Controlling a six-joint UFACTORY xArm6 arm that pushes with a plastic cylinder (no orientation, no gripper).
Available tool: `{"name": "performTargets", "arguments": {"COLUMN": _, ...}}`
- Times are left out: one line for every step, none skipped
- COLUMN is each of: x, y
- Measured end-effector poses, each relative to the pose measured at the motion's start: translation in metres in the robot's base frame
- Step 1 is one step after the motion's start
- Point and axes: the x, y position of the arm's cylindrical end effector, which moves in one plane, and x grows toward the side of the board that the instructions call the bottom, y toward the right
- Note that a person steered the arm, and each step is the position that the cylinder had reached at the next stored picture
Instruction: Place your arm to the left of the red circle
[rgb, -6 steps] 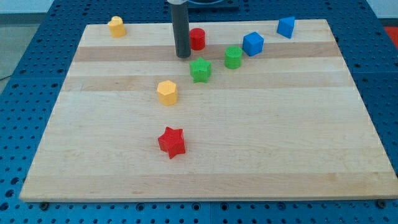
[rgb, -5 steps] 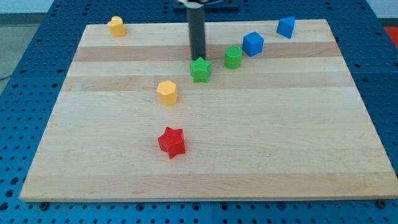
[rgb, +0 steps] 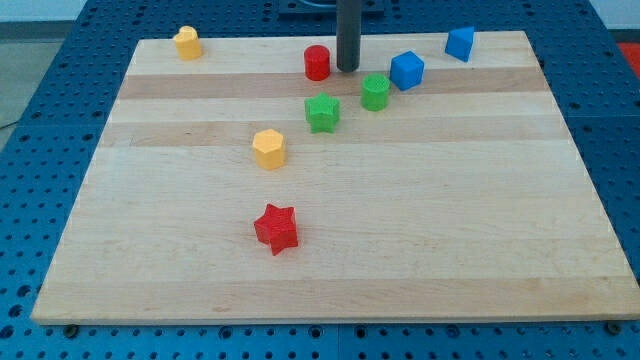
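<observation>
The red circle block (rgb: 317, 62) stands near the top middle of the wooden board (rgb: 330, 270). My tip (rgb: 347, 69) rests on the board just to the red circle's right, a small gap between them. The tip is above the green round block (rgb: 375, 91) and left of the nearer blue block (rgb: 407, 70). The rod rises out of the view's top edge.
A green star block (rgb: 322, 112) lies below the red circle. A yellow block (rgb: 269, 148) is at mid-left, a second yellow block (rgb: 187, 42) at the top left corner, a red star (rgb: 277, 228) lower down, a second blue block (rgb: 460, 43) at the top right.
My tip has moved from the red circle's left, across in front of it, to its right side. The blocks have not moved.
</observation>
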Motion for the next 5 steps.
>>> {"name": "performTargets", "arguments": {"x": 0.024, "y": -0.013}}
{"name": "performTargets", "arguments": {"x": 0.029, "y": -0.061}}
{"name": "performTargets", "arguments": {"x": 0.006, "y": -0.085}}
{"name": "performTargets", "arguments": {"x": -0.014, "y": -0.09}}
{"name": "performTargets", "arguments": {"x": 0.018, "y": -0.089}}
